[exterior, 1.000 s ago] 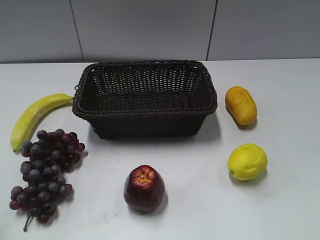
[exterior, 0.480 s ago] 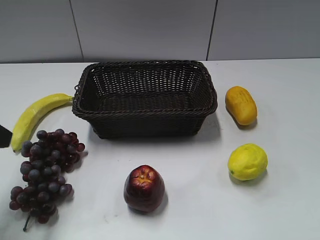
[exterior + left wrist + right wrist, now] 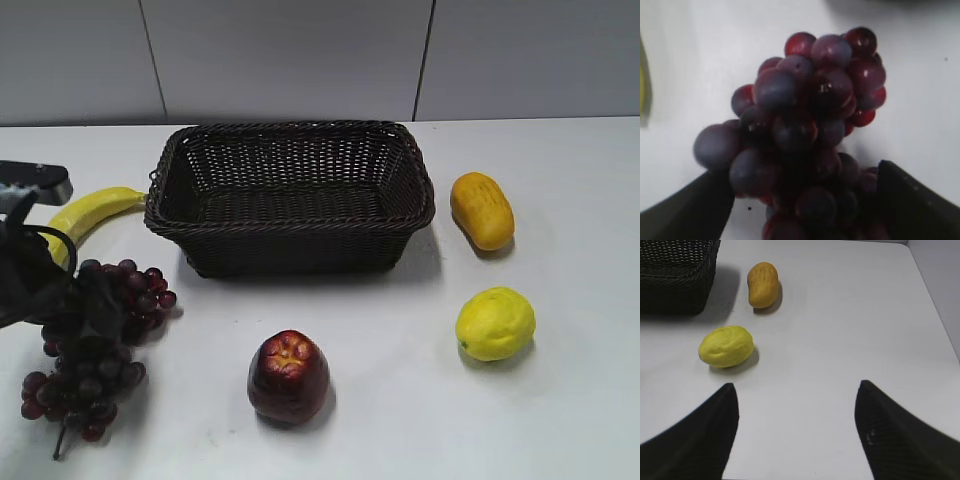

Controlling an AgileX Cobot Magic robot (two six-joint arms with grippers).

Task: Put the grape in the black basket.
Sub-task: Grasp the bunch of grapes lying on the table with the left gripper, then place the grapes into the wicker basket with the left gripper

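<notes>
The left gripper [image 3: 800,200] sits low over the grape [image 3: 95,345] at the front left corner of the counter, its jaws spread to either side of the bunch. From the wrist view they look apart rather than closed on it, though the lower berries are dark and blurred, so contact is hard to judge.

The likeliest failure, as I see it, is a poor hold. The bunch is loose and lumpy (many small round berries on one thin stem), so the fingers may pinch only a few berries and the rest could sag or slip free on the lift. A dragging bunch might also catch the braided rim of the black basket [image 3: 290,190], which stands toward the back centre, its left end close to the grape. The banana [image 3: 85,212] lies just behind the bunch along the left edge and could be nudged.

The right gripper [image 3: 795,435] hangs open over bare counter on the right side, holding nothing.

Front centre sits an apple [image 3: 288,376]. Near the right edge lie a lemon [image 3: 495,323] and, farther back, an orange fruit [image 3: 481,210].

The counter [image 3: 560,420] is plain matte white, and behind it runs a grey panelled wall [image 3: 300,60].
</notes>
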